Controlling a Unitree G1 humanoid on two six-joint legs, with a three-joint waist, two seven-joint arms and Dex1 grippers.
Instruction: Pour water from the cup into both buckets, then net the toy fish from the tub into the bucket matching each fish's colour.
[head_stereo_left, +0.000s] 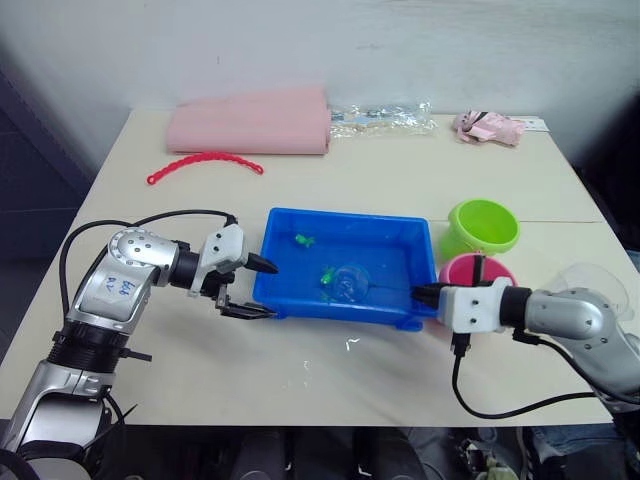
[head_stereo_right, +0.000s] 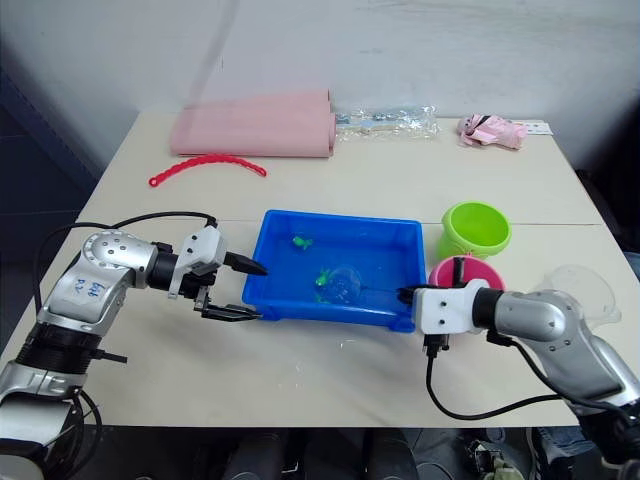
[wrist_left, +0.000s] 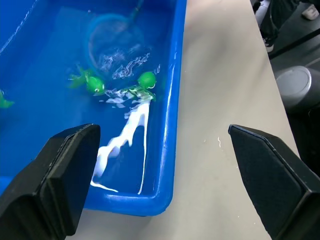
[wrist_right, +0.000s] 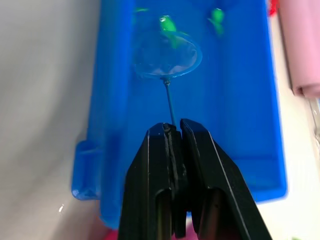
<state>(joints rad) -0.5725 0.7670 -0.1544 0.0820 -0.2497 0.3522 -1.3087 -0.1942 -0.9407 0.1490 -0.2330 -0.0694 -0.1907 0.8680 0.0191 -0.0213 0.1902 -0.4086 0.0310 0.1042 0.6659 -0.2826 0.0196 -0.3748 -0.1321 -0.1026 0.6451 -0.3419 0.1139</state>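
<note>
Blue handwritten marks sit on the left arm's silver casing (head_stereo_left: 119, 287), behind its end effector (head_stereo_left: 250, 287); I can't read them.

— Surface?
— One beige table (head_stereo_left: 400, 190).
— Items resting on it?
— Blue tub (head_stereo_left: 345, 305) near the front centre; green bucket (head_stereo_left: 483, 226) and pink bucket (head_stereo_left: 478, 271) just beside its right end. Far side: folded pink cloth (head_stereo_left: 250, 122), red beaded strip (head_stereo_left: 205, 164), clear plastic wrapper (head_stereo_left: 385, 119), and a small pink item (head_stereo_left: 487, 127), possibly a toy.

Beige table (head_stereo_left: 400, 190) against a plain white wall (head_stereo_left: 400, 50), dark floor beyond its edges — perhaps carpet
</note>
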